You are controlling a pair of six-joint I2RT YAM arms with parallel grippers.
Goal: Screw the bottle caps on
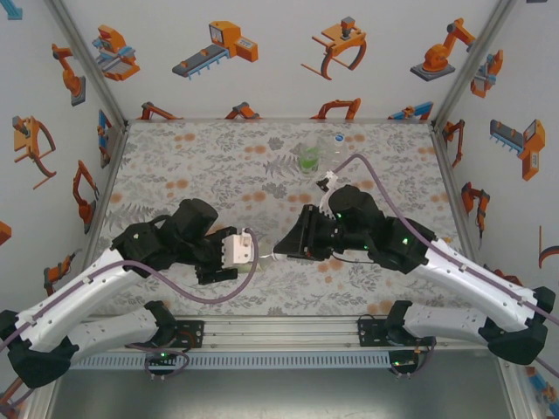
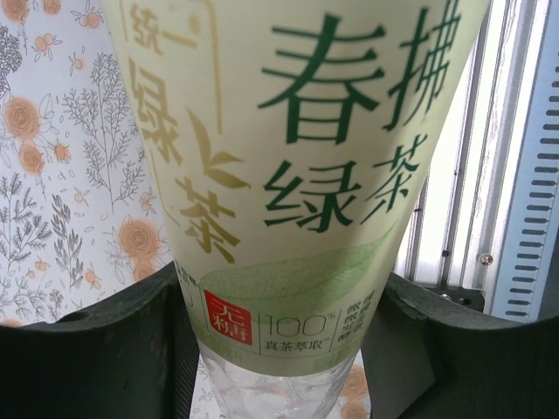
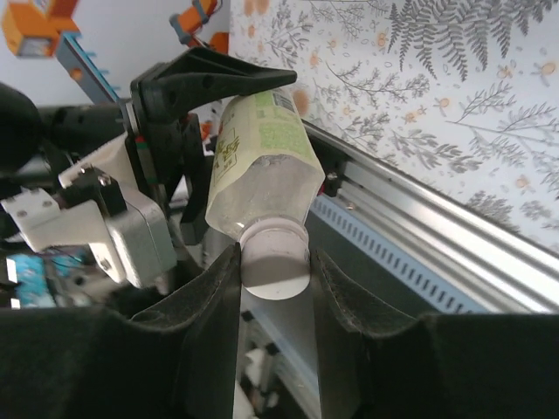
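A clear bottle point(image 2: 297, 131) with a pale green label lies level between the two arms, well above the table. My left gripper point(image 2: 279, 349) is shut on its lower body, one black finger point(image 2: 96, 349) on each side. A white bottle cap point(image 3: 275, 262) sits on the neck of this bottle point(image 3: 262, 166), and my right gripper point(image 3: 275, 279) is shut on the cap from both sides. From above, the left gripper point(image 1: 247, 249) and right gripper point(image 1: 281, 253) face each other near the table's front middle. A bottle with bright green liquid point(image 1: 308, 158) and a colourless bottle point(image 1: 336, 144) stand at the back.
An aluminium rail point(image 1: 279, 330) runs along the near table edge under the held bottle. Side walls point(image 1: 52, 131) with robot stickers close in the flowered table point(image 1: 192, 166). A purple cable point(image 1: 376, 179) loops over the right arm.
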